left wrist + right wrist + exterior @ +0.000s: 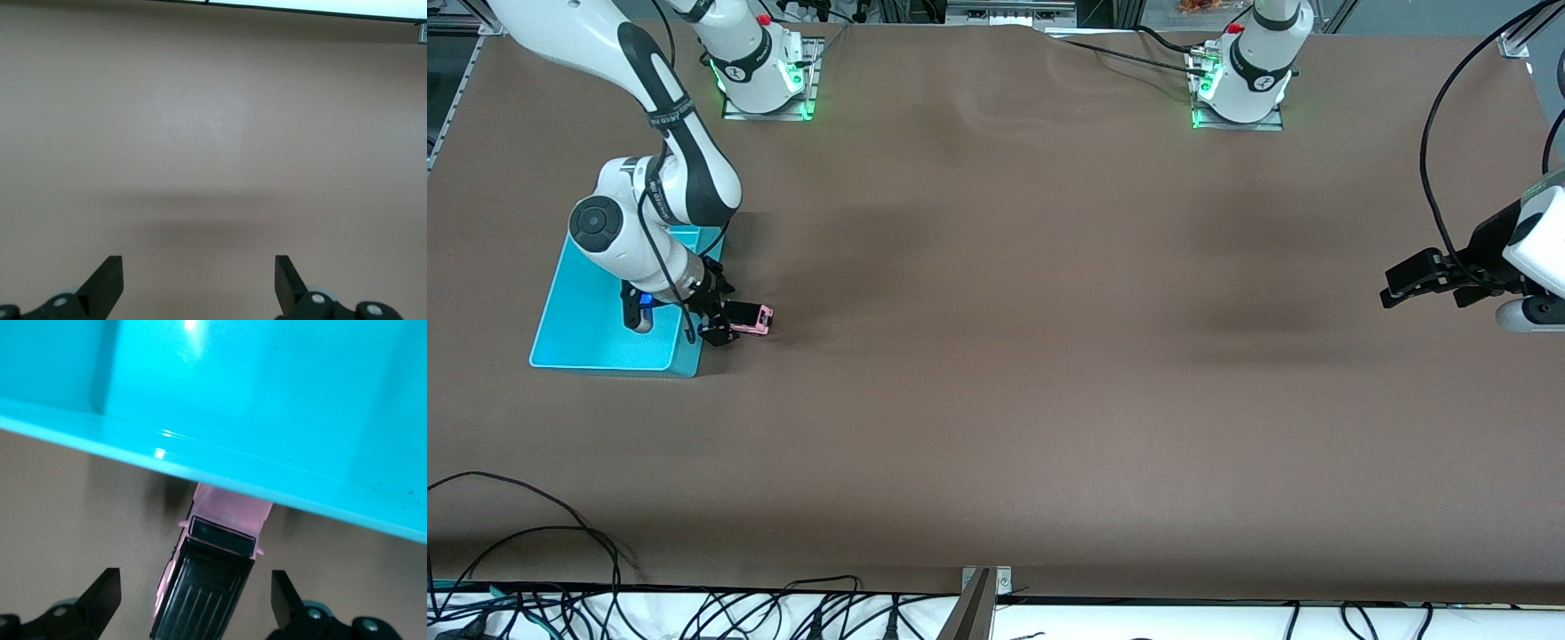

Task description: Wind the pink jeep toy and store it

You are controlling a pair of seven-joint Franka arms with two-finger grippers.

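Straddling the pink jeep toy [213, 587] beside the turquoise bin [596, 320], the right pincer [193, 603] stands spread; left pincer [199, 283] waits spread.

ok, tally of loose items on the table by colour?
Pink: 1, the small boxy pink jeep toy with a black roof, between the open right gripper's fingers
Turquoise: 1, the shallow turquoise plastic bin
Total: 2
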